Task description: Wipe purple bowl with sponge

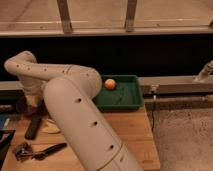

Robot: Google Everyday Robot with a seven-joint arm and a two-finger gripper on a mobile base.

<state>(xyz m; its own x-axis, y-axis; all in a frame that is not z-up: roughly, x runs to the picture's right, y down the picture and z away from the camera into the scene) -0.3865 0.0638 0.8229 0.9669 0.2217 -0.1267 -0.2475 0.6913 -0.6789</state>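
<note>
Wooden table (127, 131); tool (31, 100) (clamped closed, largely behind the arm (75, 107)) at purple bowl (20, 108).

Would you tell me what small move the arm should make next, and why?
Probably a short sideways stroke inside the purple bowl: the gripper is shut and sits low at the bowl's rim, at the picture's left edge, and a pale patch at it may be the sponge.
</note>
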